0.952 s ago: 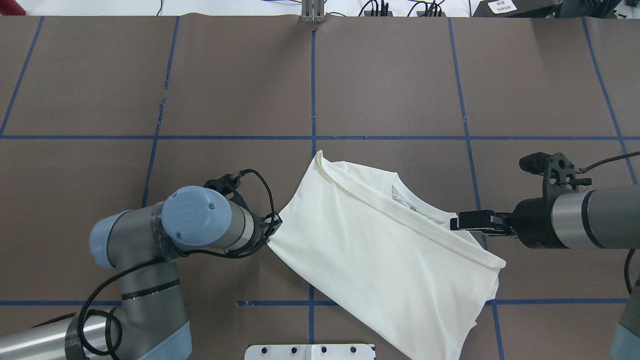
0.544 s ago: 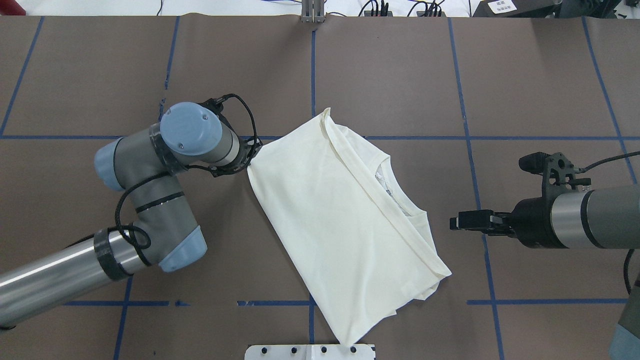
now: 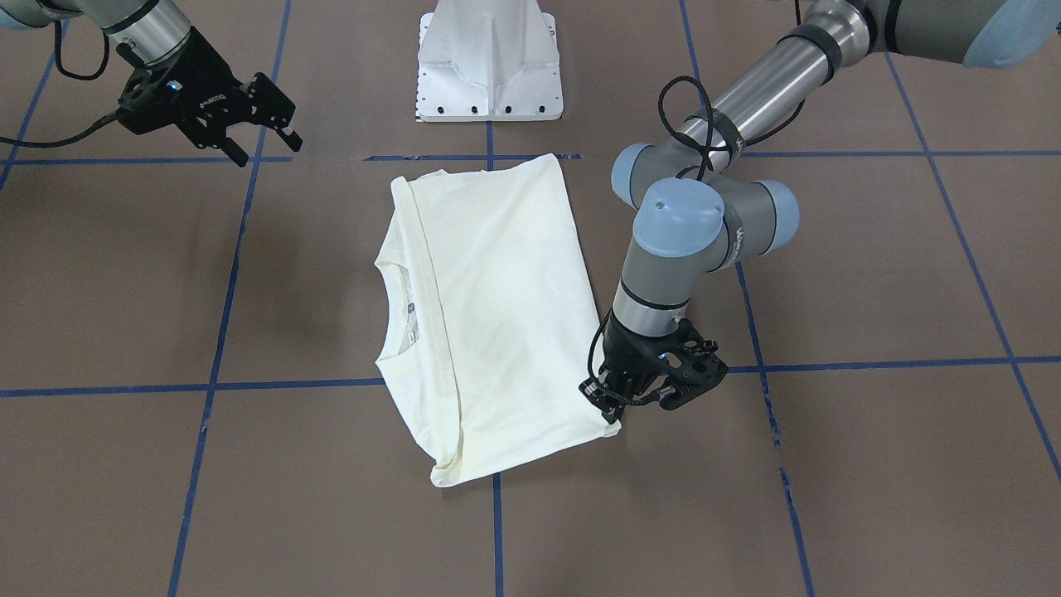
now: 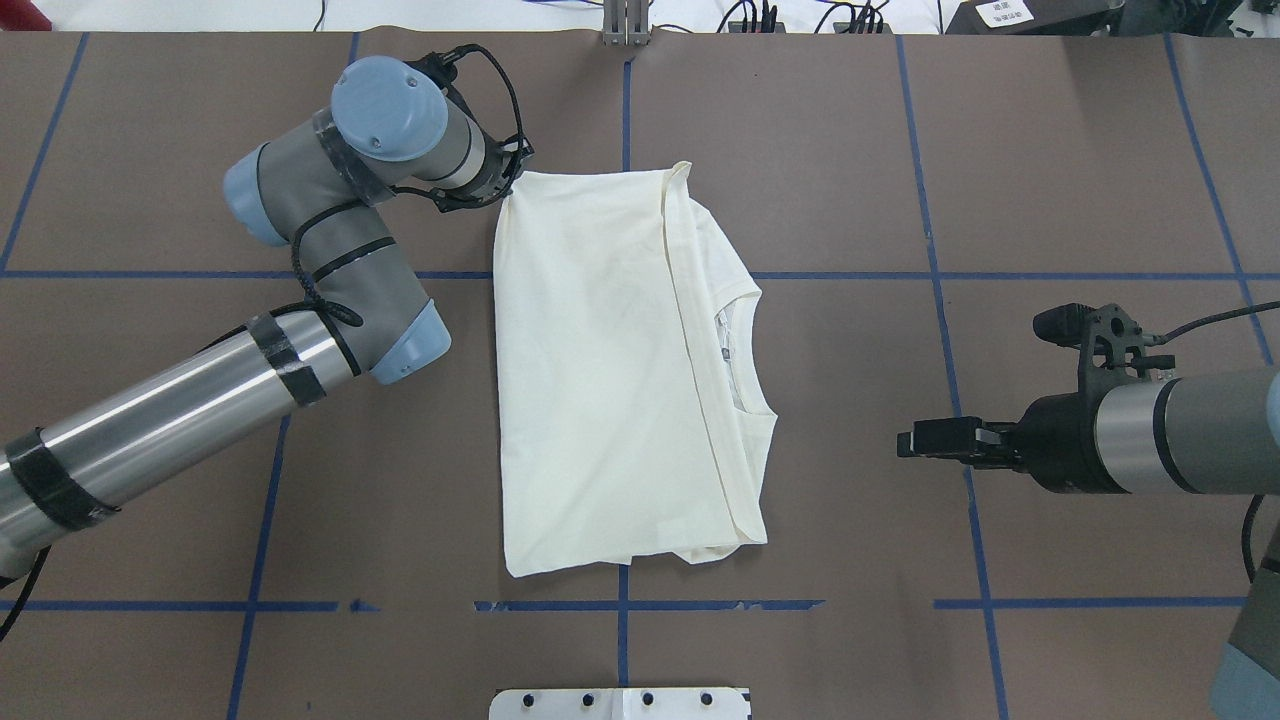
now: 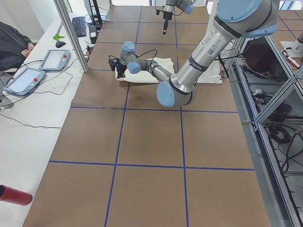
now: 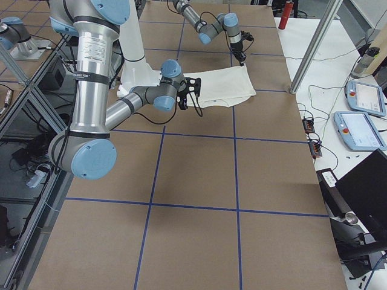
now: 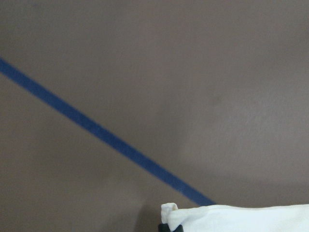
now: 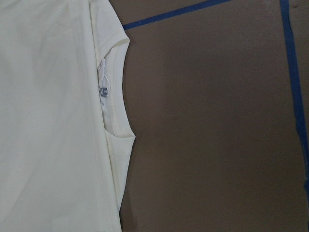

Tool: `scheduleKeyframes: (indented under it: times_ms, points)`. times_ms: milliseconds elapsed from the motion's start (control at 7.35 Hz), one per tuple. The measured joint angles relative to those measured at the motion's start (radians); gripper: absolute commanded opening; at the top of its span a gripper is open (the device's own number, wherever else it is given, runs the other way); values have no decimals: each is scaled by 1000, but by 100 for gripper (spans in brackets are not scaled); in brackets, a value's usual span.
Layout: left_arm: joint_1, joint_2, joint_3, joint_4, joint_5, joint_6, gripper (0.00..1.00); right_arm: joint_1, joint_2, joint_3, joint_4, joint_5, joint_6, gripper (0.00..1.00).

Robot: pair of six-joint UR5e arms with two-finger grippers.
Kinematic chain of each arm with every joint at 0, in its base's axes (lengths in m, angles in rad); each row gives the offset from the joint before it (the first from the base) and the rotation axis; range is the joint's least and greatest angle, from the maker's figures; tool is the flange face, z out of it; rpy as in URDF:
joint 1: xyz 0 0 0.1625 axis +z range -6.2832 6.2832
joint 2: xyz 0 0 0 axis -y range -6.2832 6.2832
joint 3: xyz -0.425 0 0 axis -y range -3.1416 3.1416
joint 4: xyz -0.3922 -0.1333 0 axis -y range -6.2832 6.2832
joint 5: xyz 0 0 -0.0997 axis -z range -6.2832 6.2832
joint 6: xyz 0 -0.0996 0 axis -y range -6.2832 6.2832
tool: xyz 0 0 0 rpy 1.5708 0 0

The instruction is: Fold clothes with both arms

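Overhead exterior: we are seeing the T-shirt [image 4: 600, 380] lying flat near the middle of the bench [image 4: 1050, 150], folded lengthwise, with the plain cream side facing up. The neck opening [image 4: 745, 350] is facing the right arm's side, and a small grey label [image 4: 725, 352] is showing inside it. A folded edge [image 4: 690, 330] is running down the shirt from far side to near side, just beside the neck opening.

The left gripper [image 4: 505, 185] is sitting at the shirt's far corner on the left arm's side, jaws clenched on that corner. In the front-facing view we are seeing the same grip [image 3: 617, 408], with the corner of the cloth pinched right at the jaws. In the left wrist view a strip of cream cloth [image 7: 241, 217] is showing along the bottom edge with a dark jaw tip under it, and a blue tape line [image 7: 96, 130] is crossing the bench diagonally.

The right gripper [image 4: 905, 440] is pointing at the shirt from the neck side, well apart from it. In the front-facing view its jaws [image 3: 267, 149] are standing spread, released, gripping nothing. The right wrist view is looking down on the neck opening [image 8: 116, 87] and on bare bench beside it.
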Motion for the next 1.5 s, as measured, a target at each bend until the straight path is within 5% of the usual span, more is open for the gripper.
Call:
scheduleKeyframes:
  times_ms: [136, 272, 816, 1089, 1497]
  points:
    - [-4, -29, 67, -58, 1, 4, 0, -1, 1, -3, 0, 0, 0, 100]
    - [-6, -39, 97, -83, 1, 8, 93, -1, 9, -7, 0, -1, 0, 100]
    - [-16, 17, 48, -79, -5, 160, 100, 0, 96, -63, -31, -4, -4, 100]
    - [-22, 111, -127, 19, -46, 220, 100, -9, 219, -112, -181, -24, -14, 100]
    - [-22, 234, -524, 324, -69, 299, 100, -102, 510, -201, -549, -129, -57, 100]
